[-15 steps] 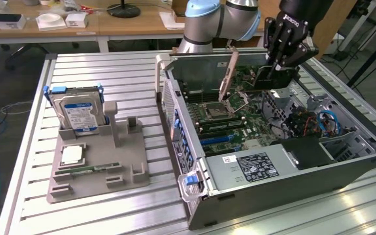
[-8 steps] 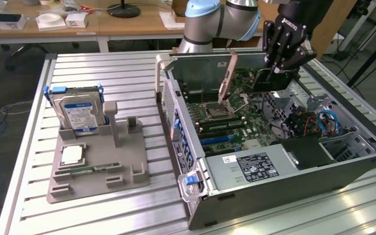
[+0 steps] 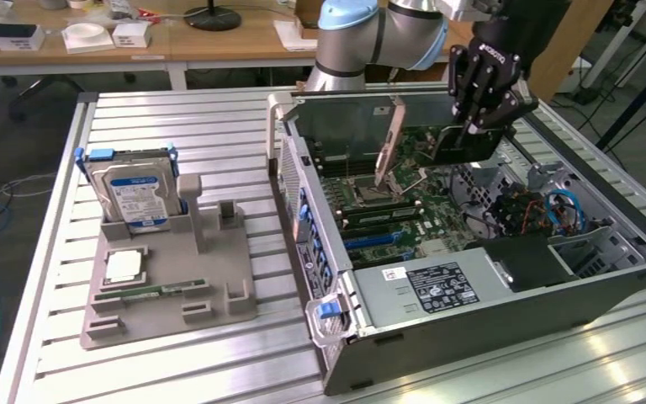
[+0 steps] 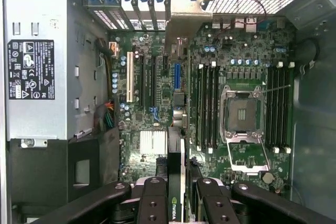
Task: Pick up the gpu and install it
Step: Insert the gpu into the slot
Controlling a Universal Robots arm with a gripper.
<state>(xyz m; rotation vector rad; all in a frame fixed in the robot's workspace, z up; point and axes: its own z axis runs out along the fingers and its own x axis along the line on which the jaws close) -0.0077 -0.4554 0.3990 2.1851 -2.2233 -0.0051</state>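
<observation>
1. Hand (image 3: 471,133) (image 4: 178,195): clenched on the gpu. I see black fingers (image 4: 152,203) on either side of the card. It hangs inside the open computer case (image 3: 503,307).
2. Gpu (image 3: 463,145) (image 4: 176,156): held on edge between the fingers. In the wrist view I see its thin edge with a green logo. In the exterior view its black face shows just under the hand. I cannot tell whether it touches a slot.
3. Motherboard (image 4: 157,77) (image 3: 413,210): green, directly below the hand and the card.
4. Expansion slots (image 4: 129,85): one white with black ones beside it, on the board below the hand.
5. Processor socket (image 4: 242,114): silver frame, on the board near the hand, flanked by long black memory slots.
6. Power supply (image 3: 436,282) (image 4: 37,66): grey box with a black label, inside the case and apart from the hand.
7. Hard drive (image 3: 132,189): silver with a blue-white label, upright in a grey fixture (image 3: 166,324), well apart from the hand and outside the case.
8. Memory stick (image 3: 155,290): narrow and green, lying on the same fixture, well apart from the hand.
9. Bench (image 3: 188,118): ribbed metal, carrying the case and the fixture.
</observation>
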